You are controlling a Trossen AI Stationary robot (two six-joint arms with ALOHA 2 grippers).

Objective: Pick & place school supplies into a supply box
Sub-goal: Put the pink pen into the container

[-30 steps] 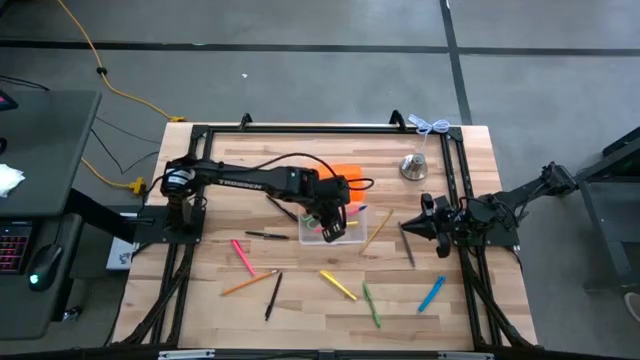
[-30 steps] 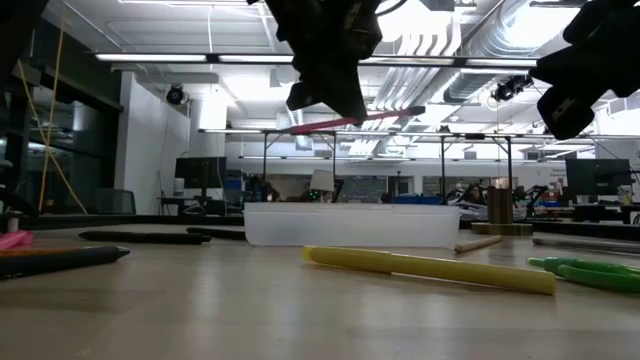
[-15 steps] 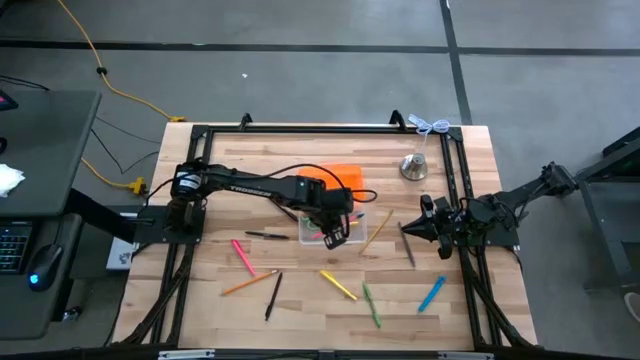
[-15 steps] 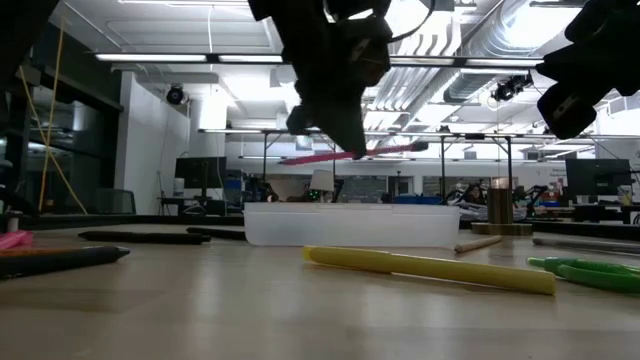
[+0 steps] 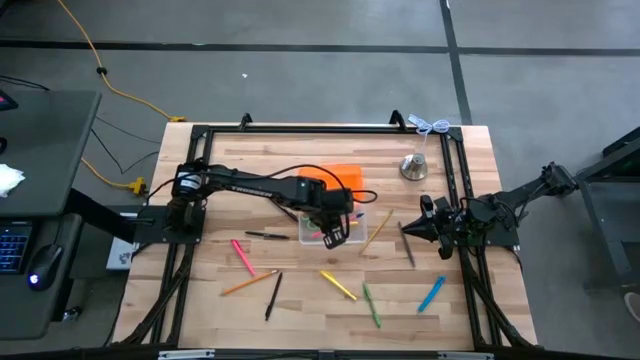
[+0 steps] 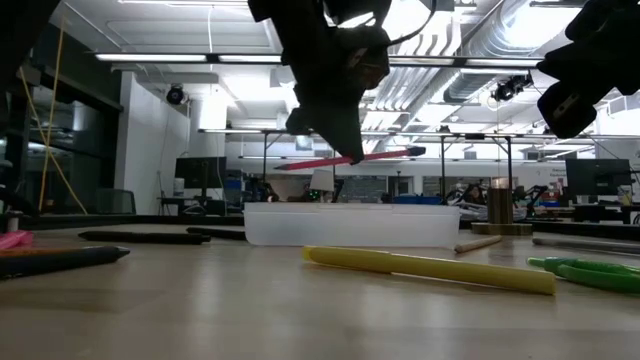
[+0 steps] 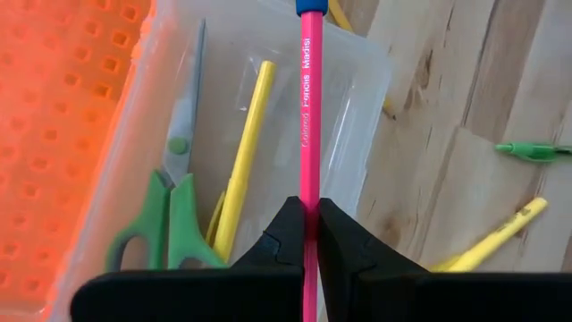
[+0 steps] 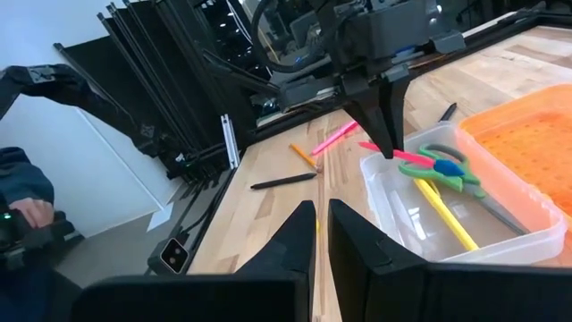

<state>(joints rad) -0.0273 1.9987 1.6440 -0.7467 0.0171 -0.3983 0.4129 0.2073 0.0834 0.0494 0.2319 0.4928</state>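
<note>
My left gripper (image 5: 335,232) hangs over the supply box (image 5: 330,226), shut on a pink pencil (image 7: 310,107) with a blue end. The supply box is clear plastic, and its orange lid (image 5: 340,177) lies open on the far side. Green-handled scissors (image 7: 174,206) and a yellow pen (image 7: 241,170) lie on its floor. In the low view the pencil (image 6: 350,159) floats above the box's rim (image 6: 350,208). My right gripper (image 5: 405,228) waits shut at the table's right side, touching nothing. My left gripper pinches the pink pencil about mid-length (image 7: 310,192) between its two fingers. The fingers (image 6: 340,135) slant down from above and lie across the pencil. The pencil is lifted clear over the open box, nearly level, its right end a little higher in the low view.
Loose supplies lie on the near half of the table: a pink marker (image 5: 242,256), an orange pencil (image 5: 250,283), black pens (image 5: 272,295), a yellow pen (image 5: 338,285), a green one (image 5: 371,303) and a blue one (image 5: 431,293). A silver bell (image 5: 414,166) stands far right.
My left gripper has come down toward the supply box with the pink pencil, which now hangs lower, just above the box's rim. Most of the drop came early; lately it has barely moved.
</note>
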